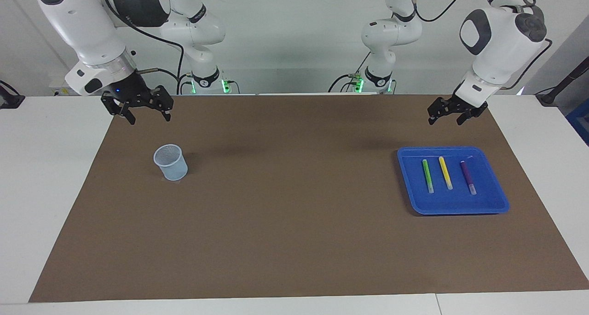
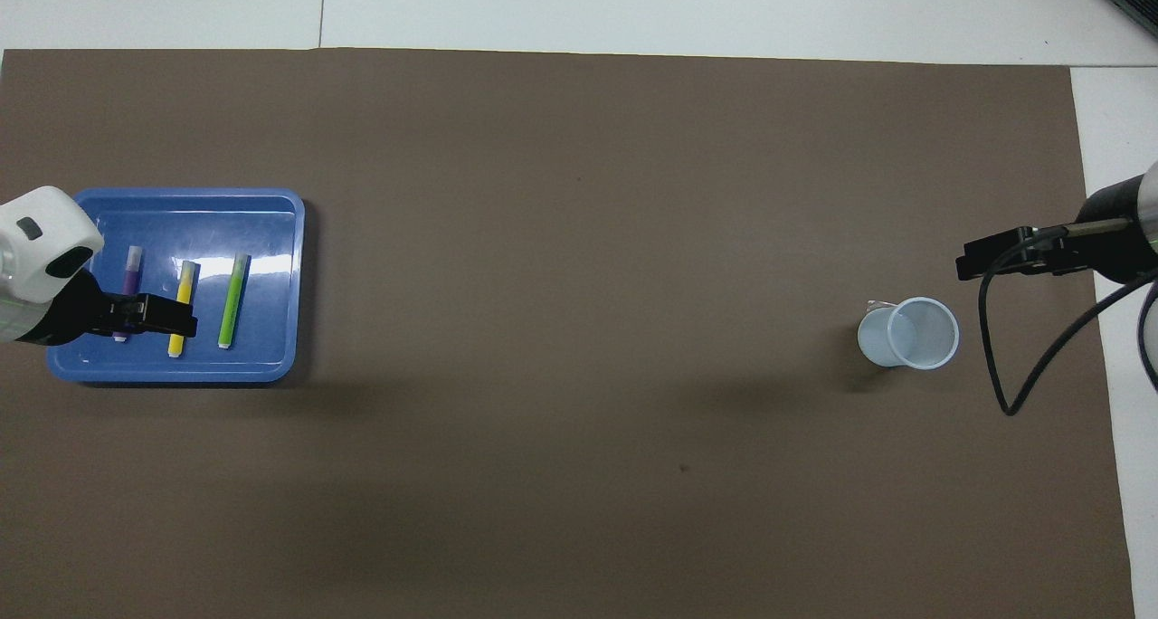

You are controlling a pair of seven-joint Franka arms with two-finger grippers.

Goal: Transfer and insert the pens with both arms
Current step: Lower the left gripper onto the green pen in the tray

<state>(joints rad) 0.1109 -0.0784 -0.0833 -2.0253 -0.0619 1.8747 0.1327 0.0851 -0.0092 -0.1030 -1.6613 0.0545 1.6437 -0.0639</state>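
a wide table covered by a brown mat [image 1: 285, 213], seen from across the table and from above. two white robot arms stand at the robots' end.

toward the left arm's end of the table sits a blue tray [image 1: 497, 200], shallow and rectangular. three slim pens lie flat in it, side by side and apart from each other, roughly parallel: the green pen [image 1: 428, 176] toward the table's middle, the yellow pen [image 1: 445, 172] between, the purple pen [image 1: 468, 177] toward the table's end. each has a pale tip.

the left gripper [image 1: 444, 114] hangs in the air with its black fingers spread apart, holding nothing. from across the table it is clearly raised, above the mat by the tray's robot-side edge; from above it overlaps the purple and yellow pens, so exactly what lies beneath it is hard to judge. it touches no pen.

toward the right arm's end stands a small translucent cup [image 1: 170, 162], upright on the mat. the right gripper [image 1: 148, 113] waits raised above the mat near the cup, fingers wide and empty.
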